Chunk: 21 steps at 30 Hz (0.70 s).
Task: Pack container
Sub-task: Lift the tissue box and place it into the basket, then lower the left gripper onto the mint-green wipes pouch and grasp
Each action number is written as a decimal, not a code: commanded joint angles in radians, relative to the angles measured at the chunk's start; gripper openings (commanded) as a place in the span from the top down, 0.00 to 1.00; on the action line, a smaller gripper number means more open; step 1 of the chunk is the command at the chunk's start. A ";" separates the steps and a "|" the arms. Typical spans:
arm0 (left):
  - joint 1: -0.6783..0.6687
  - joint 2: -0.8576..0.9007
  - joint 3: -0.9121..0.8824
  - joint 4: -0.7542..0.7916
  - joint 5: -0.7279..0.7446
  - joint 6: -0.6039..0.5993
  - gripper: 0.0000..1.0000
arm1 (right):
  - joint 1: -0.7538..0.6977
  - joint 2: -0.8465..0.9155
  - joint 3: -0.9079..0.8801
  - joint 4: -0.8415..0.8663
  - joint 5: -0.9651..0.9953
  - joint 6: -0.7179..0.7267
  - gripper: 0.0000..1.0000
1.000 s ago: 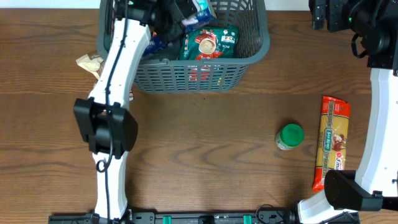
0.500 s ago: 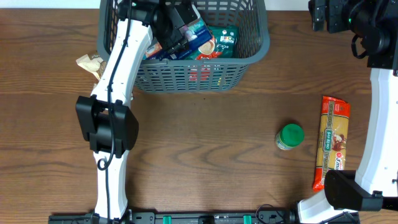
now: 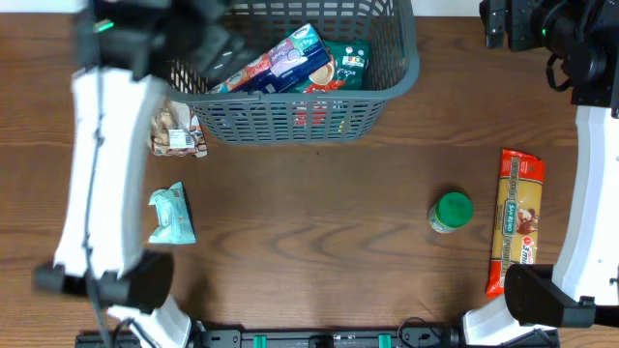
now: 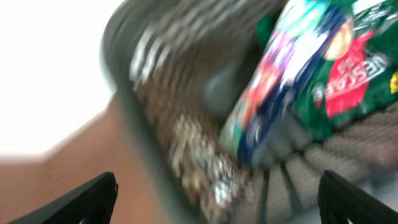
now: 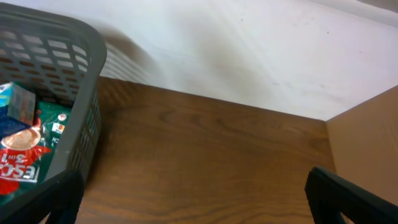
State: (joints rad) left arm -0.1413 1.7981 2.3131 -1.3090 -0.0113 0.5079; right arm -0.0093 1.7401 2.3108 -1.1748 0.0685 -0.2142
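While the container [image 3: 290, 121] sits at the far edge of the surface [image 3: 319, 242], long axis left to right, we find the left end effector [image 4: 217, 196] spread wide and empty over its left end, nearer than the right end effector [image 5: 193, 199], also wide and empty. A second ago the left one gripped the blue packet [image 3: 280, 60], now lying inside.

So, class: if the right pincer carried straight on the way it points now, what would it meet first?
The right pincer would most likely meet the wooden table; the container lies left of that line in the wrist view. Depth is unclear.
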 commanded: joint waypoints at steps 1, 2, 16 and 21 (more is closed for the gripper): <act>0.081 -0.051 0.001 -0.124 -0.079 -0.260 0.14 | -0.014 -0.001 -0.002 -0.010 0.010 0.020 0.01; 0.106 -0.062 0.001 -0.173 -0.080 -0.298 0.13 | -0.016 -0.001 -0.002 -0.011 0.010 0.019 0.01; 0.198 -0.301 -0.332 -0.233 -0.053 -0.387 0.13 | -0.018 -0.001 -0.002 -0.021 0.010 0.019 0.01; 0.207 -0.519 -0.722 -0.076 -0.053 -0.407 0.09 | -0.017 -0.001 -0.003 -0.020 0.008 0.019 0.01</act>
State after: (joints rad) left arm 0.0555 1.3800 1.7603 -1.4303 -0.0597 0.1341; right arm -0.0101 1.7401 2.3108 -1.1931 0.0689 -0.2119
